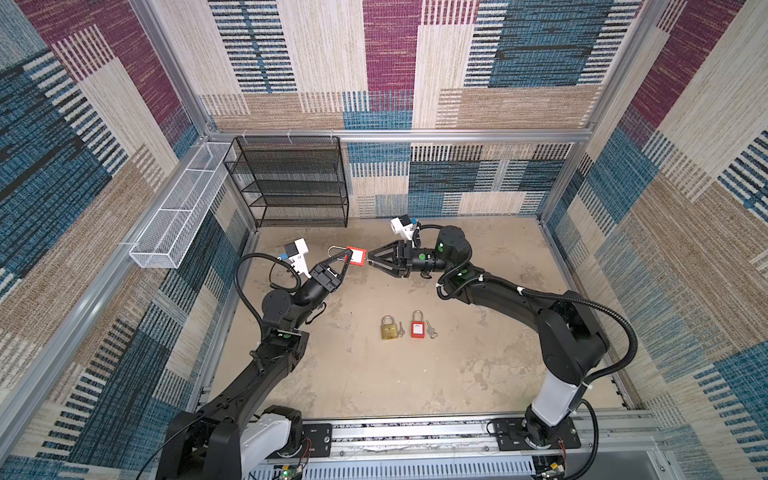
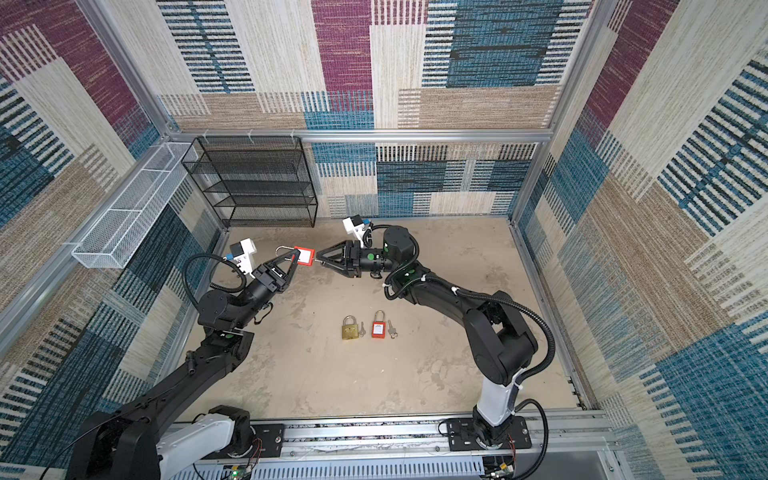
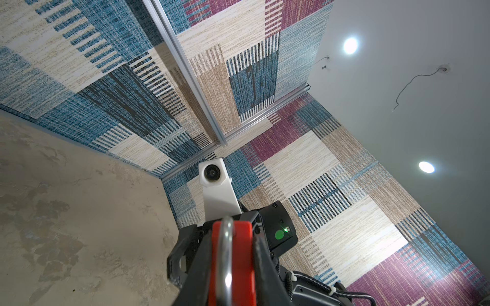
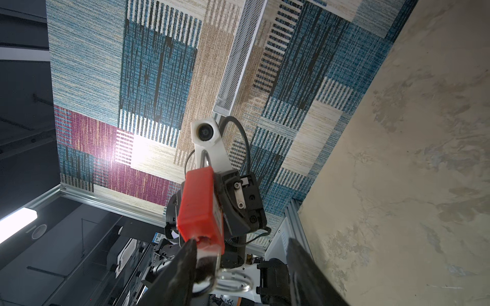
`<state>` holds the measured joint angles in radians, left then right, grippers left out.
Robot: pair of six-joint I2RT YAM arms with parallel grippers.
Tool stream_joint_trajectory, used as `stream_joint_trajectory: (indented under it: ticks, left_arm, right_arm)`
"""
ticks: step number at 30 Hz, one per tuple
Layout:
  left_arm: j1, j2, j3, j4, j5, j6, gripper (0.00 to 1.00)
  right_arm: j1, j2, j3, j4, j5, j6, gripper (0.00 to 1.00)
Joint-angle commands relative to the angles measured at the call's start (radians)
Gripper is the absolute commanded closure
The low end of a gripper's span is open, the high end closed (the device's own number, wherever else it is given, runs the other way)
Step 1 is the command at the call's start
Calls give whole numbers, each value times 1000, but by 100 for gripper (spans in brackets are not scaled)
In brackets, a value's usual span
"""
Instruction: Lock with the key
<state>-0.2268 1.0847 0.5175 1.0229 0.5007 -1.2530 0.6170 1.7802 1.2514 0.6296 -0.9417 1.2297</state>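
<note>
Padlock (image 1: 356, 256) (image 2: 304, 255), the red one, hangs in mid-air left of centre and toward the far side, above the stained table (image 1: 415, 382). The left arm (image 1: 249, 374) comes up from the near left and the right arm (image 1: 561, 332) from the near right, and they meet at it.

A black mesh shelf (image 1: 291, 183) stands against the far wall. A white mesh basket (image 1: 178, 216) hangs on the left wall beside it.

The left gripper (image 1: 345, 259) is clamped on the padlock's body, with the shackle (image 1: 334, 250) pointing left. The right gripper (image 1: 369, 259) faces it from the right with its jaws spread. In the right wrist view one finger (image 4: 183, 267) touches the key (image 4: 205, 261), and the other stands well clear.

The key sits in the padlock's bottom end, and a ring (image 4: 238, 287) dangles from it.

Nearer, right of centre, two more locks lie flat on the table. The brass lock (image 1: 388, 328) is on the left and the spare red lock (image 1: 417, 326) on the right. Each has a small key just to its right: brass lock's key (image 1: 401, 329), spare key (image 1: 431, 330).
</note>
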Motion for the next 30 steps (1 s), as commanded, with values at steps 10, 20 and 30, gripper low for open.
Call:
stream_joint_trajectory:
  ticks: [10,20,30]
  left_arm:
    - [0,2,11,31,-5,18,100]
    - [1,6,13,25,-5,20,100]
    - [1,6,13,23,-5,20,100]
  right_arm:
    - [15,-5,20,-3,-43,-35,59]
    - [16,-19,10,9,-53,-42,61]
    - [17,-25,7,9,-48,-52,77]
